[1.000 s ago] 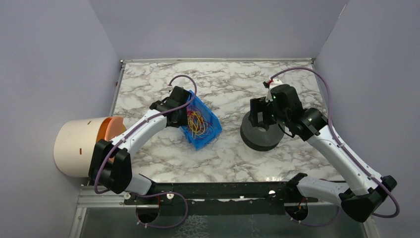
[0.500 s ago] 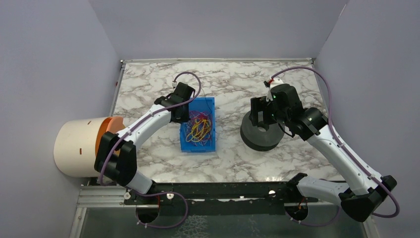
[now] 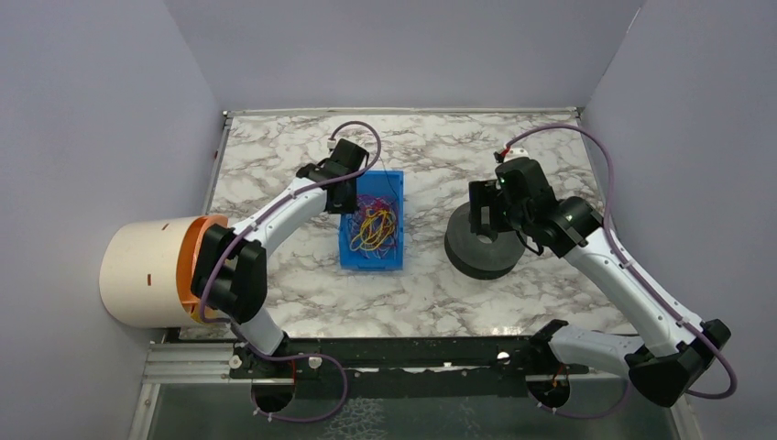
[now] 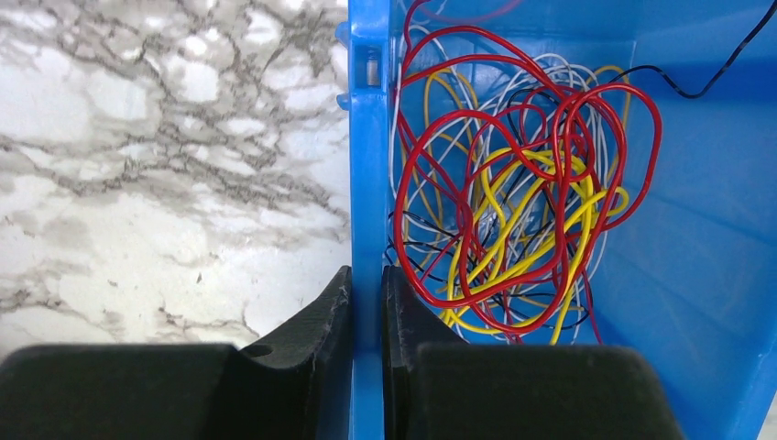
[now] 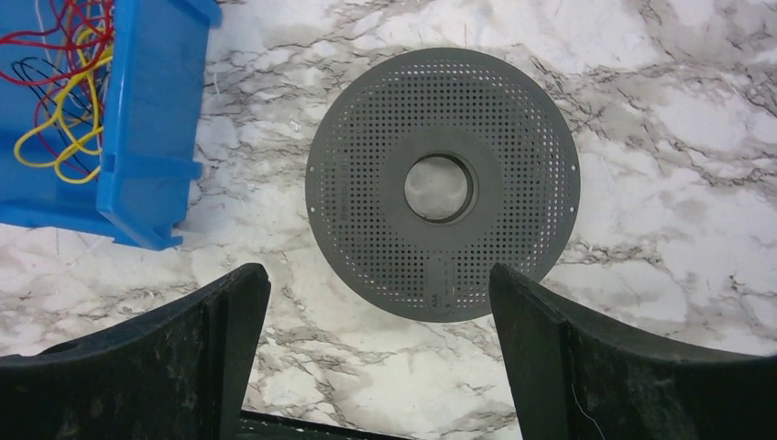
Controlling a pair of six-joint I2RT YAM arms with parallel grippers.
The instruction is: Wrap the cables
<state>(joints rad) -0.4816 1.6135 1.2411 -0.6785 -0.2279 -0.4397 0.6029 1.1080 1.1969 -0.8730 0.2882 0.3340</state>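
Left wrist, bottom centre: left gripper [image 4: 366, 284] pinches wall of blue plastic bin [image 4: 366, 137]; thin red-and-yellow wires [image 4: 513, 206] look limp, light. Hook one outer loop.

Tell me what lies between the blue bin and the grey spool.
Only bare marble table separates bin from spool; the right wrist view shows it.

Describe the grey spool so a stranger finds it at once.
On the marble table, look right of the blue bin of cables. The spool lies flat under the right gripper: the only round, dark grey thing, its top full of small holes.
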